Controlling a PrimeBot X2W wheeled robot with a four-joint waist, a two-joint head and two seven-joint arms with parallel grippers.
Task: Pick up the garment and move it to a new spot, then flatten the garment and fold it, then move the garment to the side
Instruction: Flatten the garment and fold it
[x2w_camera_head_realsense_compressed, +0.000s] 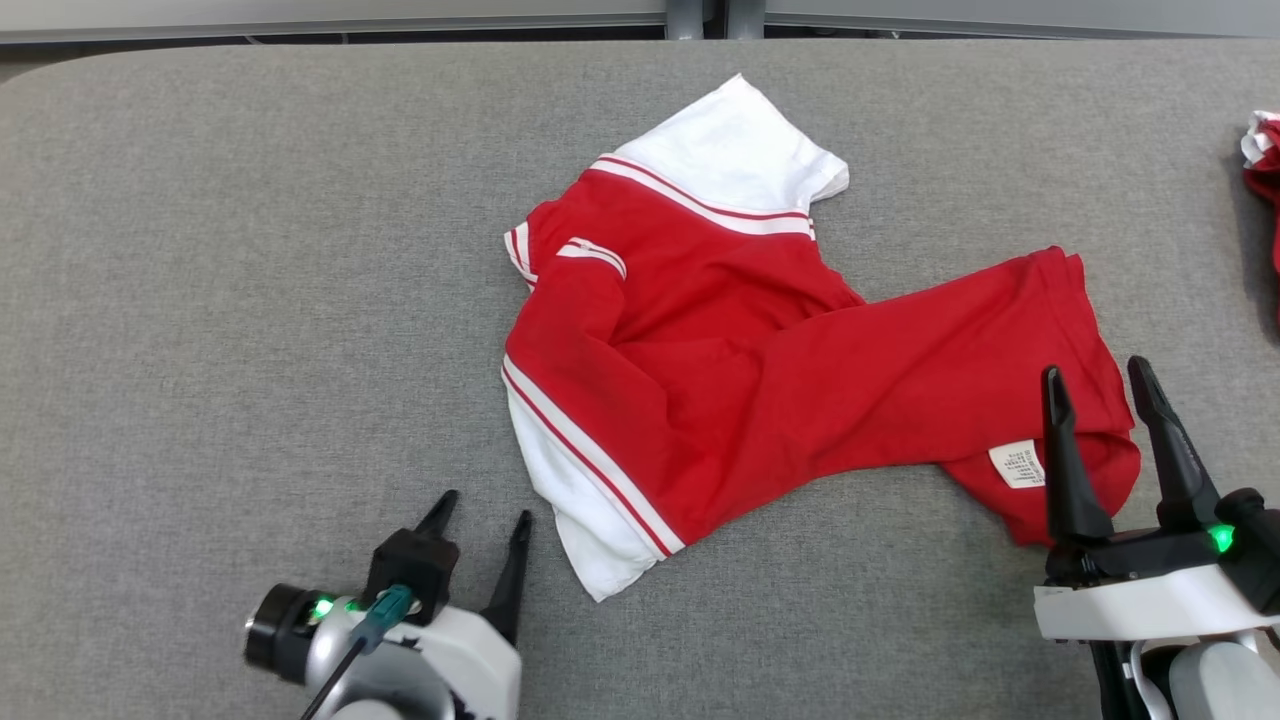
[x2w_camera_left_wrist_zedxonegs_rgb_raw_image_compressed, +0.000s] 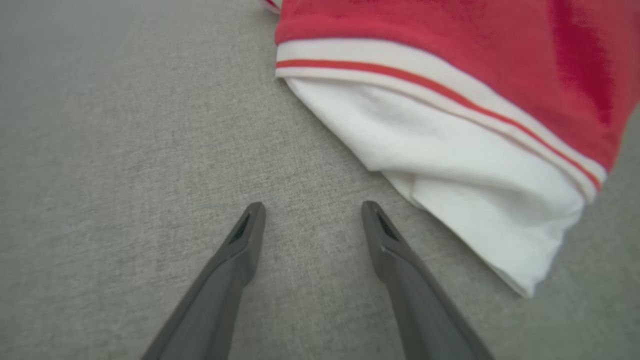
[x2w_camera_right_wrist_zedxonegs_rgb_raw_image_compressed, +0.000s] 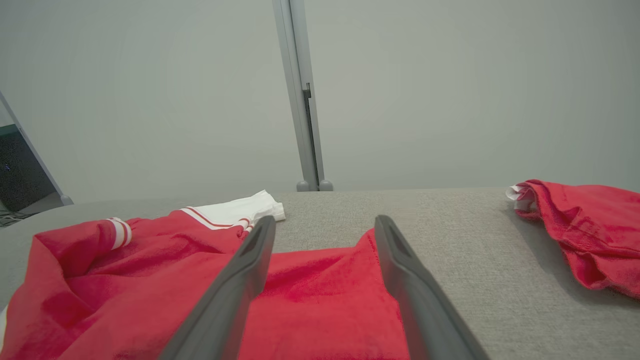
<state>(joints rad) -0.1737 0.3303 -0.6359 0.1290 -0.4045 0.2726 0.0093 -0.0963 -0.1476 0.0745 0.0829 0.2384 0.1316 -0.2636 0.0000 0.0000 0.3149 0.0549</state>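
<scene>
Red-and-white shirt (x2w_camera_head_realsense_compressed: 760, 370) lies crumpled mid-tabletop (x2w_camera_head_realsense_compressed: 250, 300), its long axis running left to right. The left end effector (x2w_camera_head_realsense_compressed: 486, 505), wide open and empty, sits just beside the white sleeve (x2w_camera_head_realsense_compressed: 580, 520). The right end effector (x2w_camera_head_realsense_compressed: 1095, 367), equally open and empty, is over the hem (x2w_camera_head_realsense_compressed: 1085, 300).

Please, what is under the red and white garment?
The garment lies crumpled on the grey table, which shows around it. Whether anything else is beneath cannot be seen: the cloth covers that area.
</scene>
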